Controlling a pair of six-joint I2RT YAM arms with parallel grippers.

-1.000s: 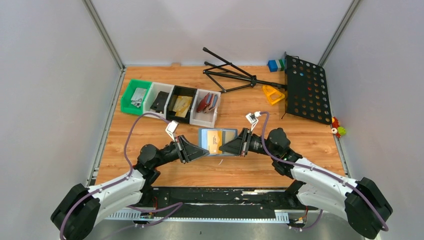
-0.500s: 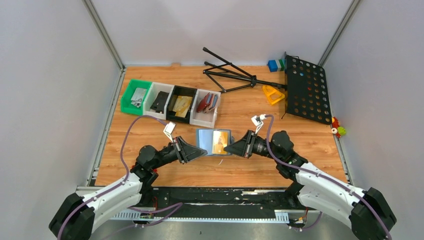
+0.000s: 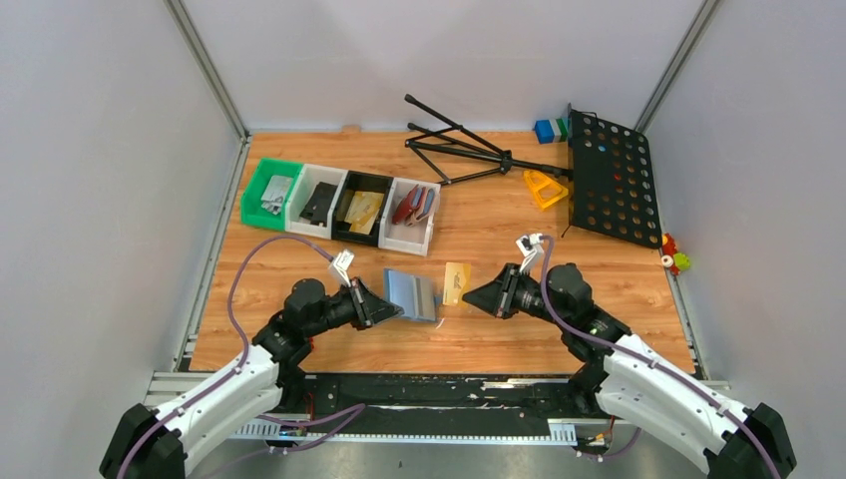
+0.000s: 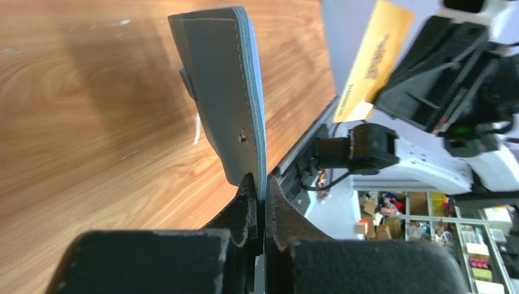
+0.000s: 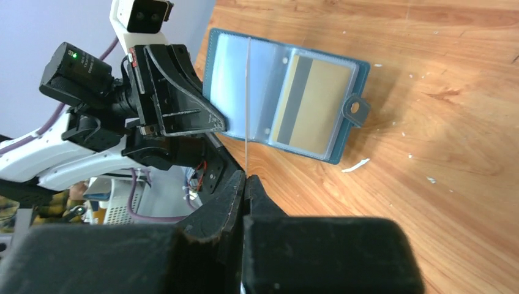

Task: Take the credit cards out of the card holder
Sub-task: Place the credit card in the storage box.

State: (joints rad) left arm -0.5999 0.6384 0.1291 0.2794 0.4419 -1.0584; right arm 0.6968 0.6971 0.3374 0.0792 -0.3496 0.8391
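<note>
1. Between the tightly pressed fingers (image 4: 243,205) of the left gripper (image 4: 259,187) sits the near edge of the card holder (image 4: 223,104). From the left wrist it is seen almost edge-on, rising away from the pinch.
2. The right gripper (image 5: 246,179) has its fingers closed too, clamping a gold-tan credit card (image 3: 456,282) by one end. From the right wrist that card shows only as a thin upright line.
3. The held credit card is fully out of the card holder and just beside its right side, with a small gap between them in the top view.
4. From the right wrist, the card holder is spread open with its pale blue slotted inside facing the camera. A second card (image 5: 313,104) with a dark stripe sits in the right-hand pocket.
5. A small snap tab (image 5: 354,107) juts from the holder's right edge.
6. Both arms work over the middle of the wooden table (image 3: 299,339).
7. A row of bins (image 3: 339,205) stands farther back on the left, and a black music stand (image 3: 609,180) lies at the back right.
</note>
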